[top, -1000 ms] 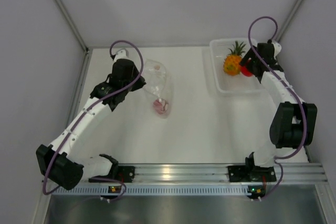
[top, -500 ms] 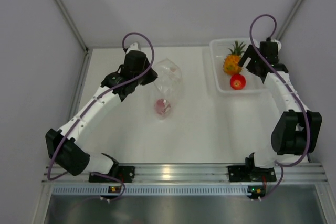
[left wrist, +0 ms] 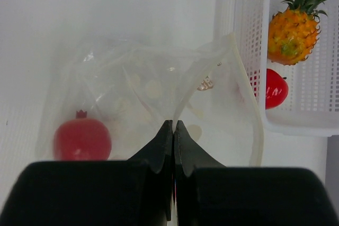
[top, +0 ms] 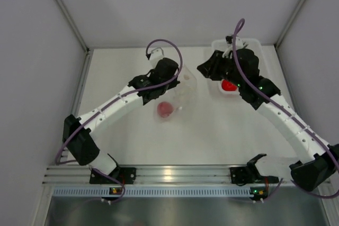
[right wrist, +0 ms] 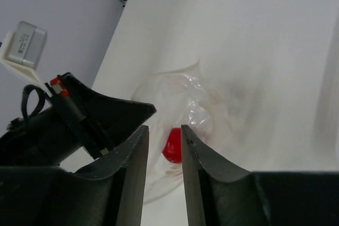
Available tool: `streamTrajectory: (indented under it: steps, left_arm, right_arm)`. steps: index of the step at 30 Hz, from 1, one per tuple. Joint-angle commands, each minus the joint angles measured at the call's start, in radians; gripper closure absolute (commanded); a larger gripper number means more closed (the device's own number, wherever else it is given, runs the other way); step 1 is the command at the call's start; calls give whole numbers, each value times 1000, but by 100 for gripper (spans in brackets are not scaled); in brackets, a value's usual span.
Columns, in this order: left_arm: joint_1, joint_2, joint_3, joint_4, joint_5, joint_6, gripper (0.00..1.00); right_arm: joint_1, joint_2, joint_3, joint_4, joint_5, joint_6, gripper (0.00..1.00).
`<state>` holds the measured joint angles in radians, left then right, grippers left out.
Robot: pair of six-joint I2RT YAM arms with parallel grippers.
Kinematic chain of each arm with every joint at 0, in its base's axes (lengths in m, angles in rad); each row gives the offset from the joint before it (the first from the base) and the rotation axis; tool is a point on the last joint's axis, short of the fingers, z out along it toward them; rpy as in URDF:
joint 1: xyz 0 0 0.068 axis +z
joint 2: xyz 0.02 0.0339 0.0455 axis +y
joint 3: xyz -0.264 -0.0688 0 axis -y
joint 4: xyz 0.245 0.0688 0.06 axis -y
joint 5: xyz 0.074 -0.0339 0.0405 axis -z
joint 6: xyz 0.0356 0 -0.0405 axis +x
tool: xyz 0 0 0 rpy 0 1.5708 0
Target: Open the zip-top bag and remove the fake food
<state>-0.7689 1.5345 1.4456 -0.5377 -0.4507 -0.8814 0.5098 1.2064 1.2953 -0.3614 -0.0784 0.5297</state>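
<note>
The zip-top bag [left wrist: 143, 93] is clear and crinkly, and its mouth gapes toward the bin. My left gripper [left wrist: 174, 124] is shut on the bag's edge strip, its fingertips pressed together on the plastic. One red round fruit [left wrist: 82, 138] lies inside the bag [top: 183, 91]. The toy pineapple [left wrist: 292, 27] and a second red fruit [left wrist: 275, 88] lie in the white bin [left wrist: 307, 117]. My right gripper [right wrist: 164, 128] hangs open over the bin's left side with a narrow gap and nothing in it, pointing at the bag [right wrist: 180, 104]. In the top view the right arm hides the pineapple.
The white bin [top: 253, 41] stands at the back right, close to the bag. Grey walls enclose the table on three sides. Both arms reach toward the middle back, their wrists close to each other. The left gripper's black body [right wrist: 100, 115] fills the right wrist view's left side.
The right gripper dropped a red fruit into the bin, then swung left toward the bag with its jaws narrowing. The left arm carried the bag rightward toward the bin.
</note>
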Motion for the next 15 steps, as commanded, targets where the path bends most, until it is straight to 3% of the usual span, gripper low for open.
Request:
streamTrajectory:
  steps: [1,7,11,15]
  left_arm:
    - [-36,9,30,22,-103,-96,100]
    - [-79,-8,16,21,-146,-165,100]
    - [-93,-39,-4,22,-141,-197,100]
    - [-113,-77,-5,22,-134,-212,100]
  right_arm:
    - [94,30,-59,70,48,81,70]
    - [238,123,-90,110,187,153,75]
    - [257,192,-123,183,242,249,82]
    - [295,321,-22,119,314,277,83]
